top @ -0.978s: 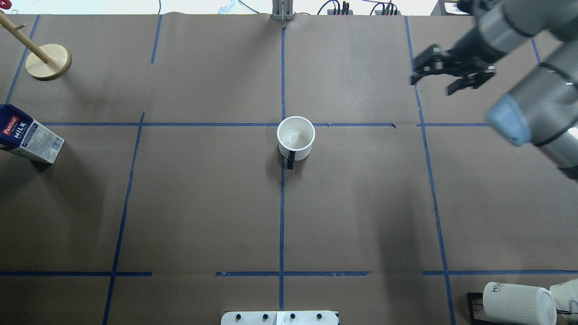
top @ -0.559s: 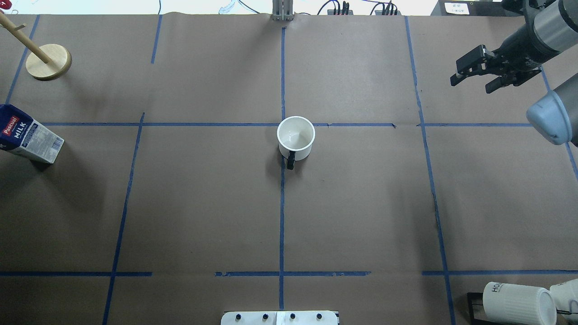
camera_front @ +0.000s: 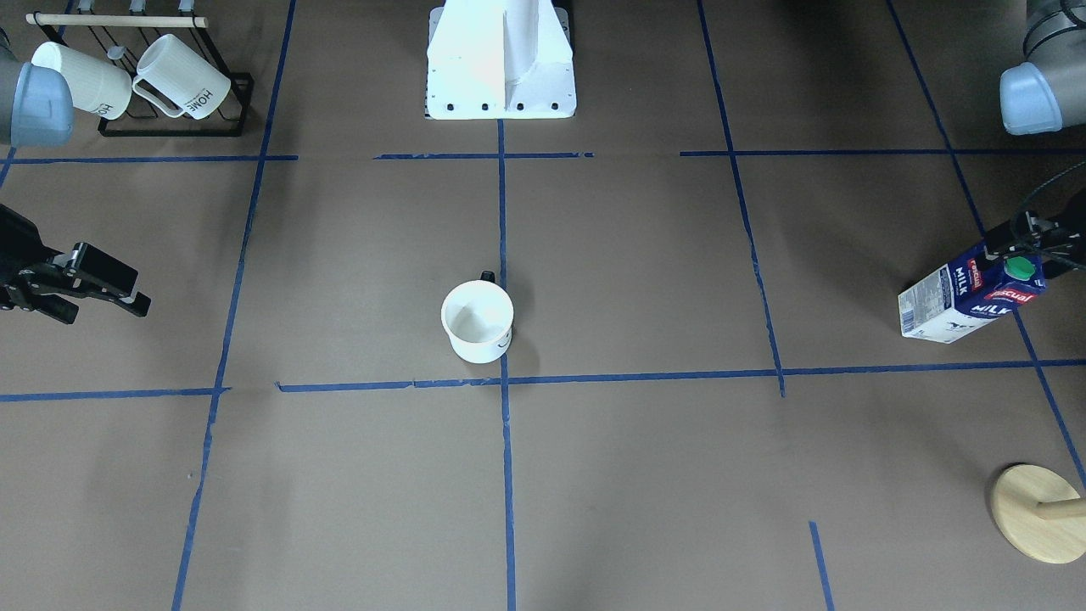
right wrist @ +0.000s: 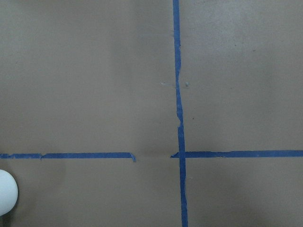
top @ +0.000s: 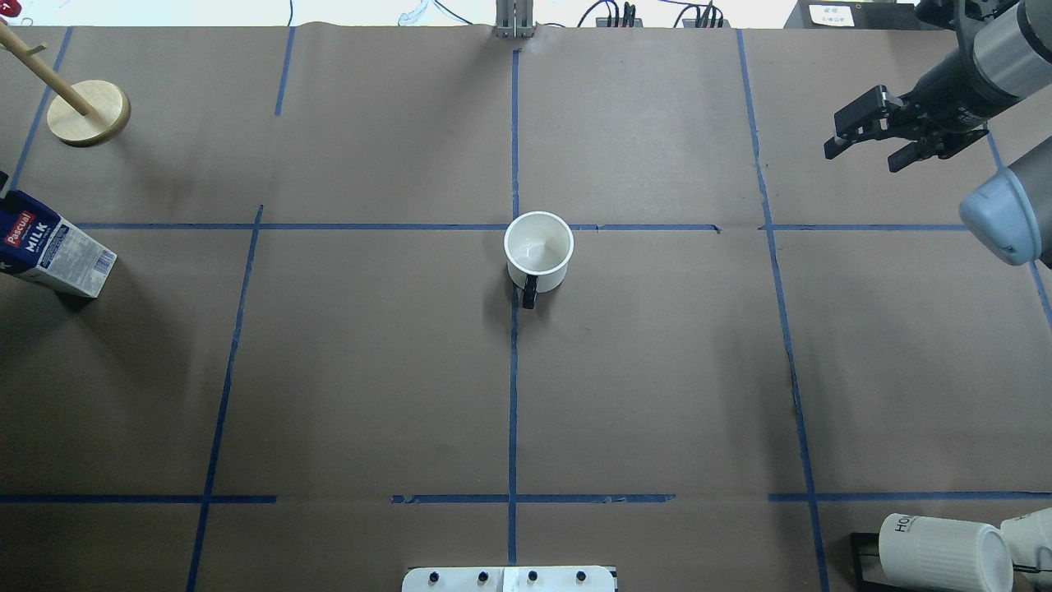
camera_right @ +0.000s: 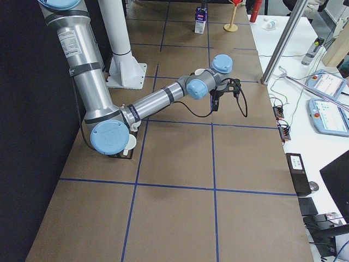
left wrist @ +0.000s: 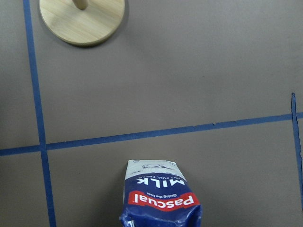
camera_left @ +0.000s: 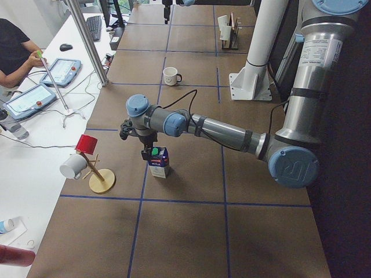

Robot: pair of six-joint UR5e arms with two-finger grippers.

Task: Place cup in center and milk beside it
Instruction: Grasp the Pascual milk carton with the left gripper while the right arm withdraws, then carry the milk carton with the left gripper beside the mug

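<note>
Now the smooth white cup (top: 538, 251) stands upright on the matte brown paper of the table (top: 370, 370). It sits on the long middle strip of blue tape, just on the robot's side of the center (camera_front: 504, 379), where that strip crosses a horizontal one. Its round mouth is open upward, the inside is glossy, and its small black handle points toward the robot's base.

The milk (camera_front: 967, 297) is well apart from the cup, near the table's edge on the robot's left. It is a boxy blue and white carton with a round green cap and a red label, and it stands upright.

The left gripper (camera_left: 147, 152) hangs close over the carton's top. Its fingers are spread.

The right gripper (top: 861, 154) hovers above bare paper far on the robot's right, its two black fingers apart and holding nothing.

A wooden stand (top: 89, 113) with a flat round base is beyond the milk. A black wire rack (camera_front: 229, 106) by the robot holds two ribbed white mugs (camera_front: 182, 78).
</note>
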